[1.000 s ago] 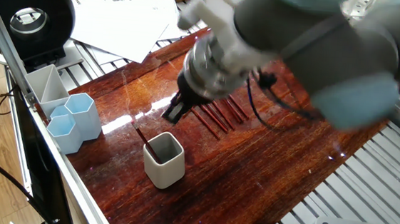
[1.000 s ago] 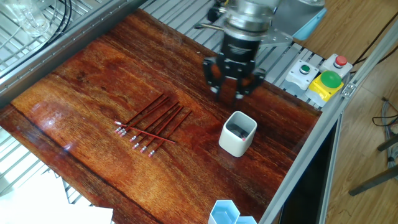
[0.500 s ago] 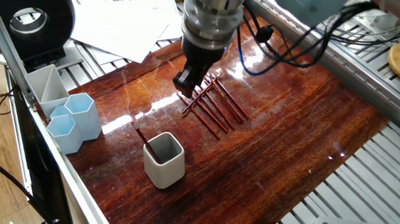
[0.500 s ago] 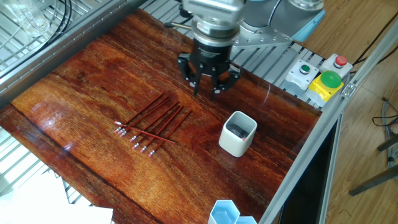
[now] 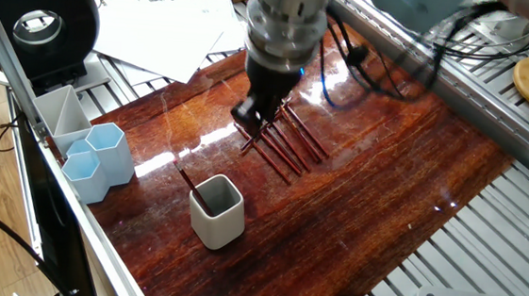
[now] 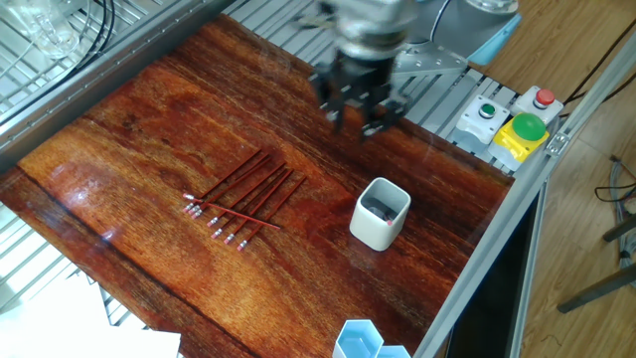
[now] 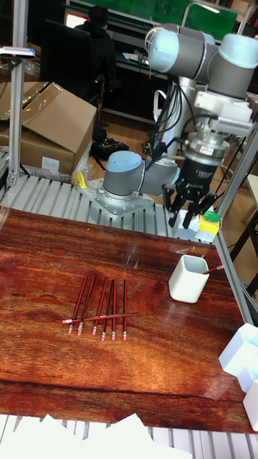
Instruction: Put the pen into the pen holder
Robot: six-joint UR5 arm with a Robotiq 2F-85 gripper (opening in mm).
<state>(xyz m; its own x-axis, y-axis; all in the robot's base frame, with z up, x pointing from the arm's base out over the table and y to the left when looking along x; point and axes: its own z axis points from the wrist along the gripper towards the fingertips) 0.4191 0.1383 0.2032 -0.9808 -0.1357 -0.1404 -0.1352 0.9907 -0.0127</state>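
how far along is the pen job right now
Done: one pen already leans in the pen holder. In hand: nothing; the gripper hangs above the table with its fingers apart. Left: the seven pens lying on the table.

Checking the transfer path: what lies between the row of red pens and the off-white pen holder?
Only bare wooden tabletop separates the red pens from the off-white, rounded-square pen holder; the other fixed view and the tall fixed view both show it.
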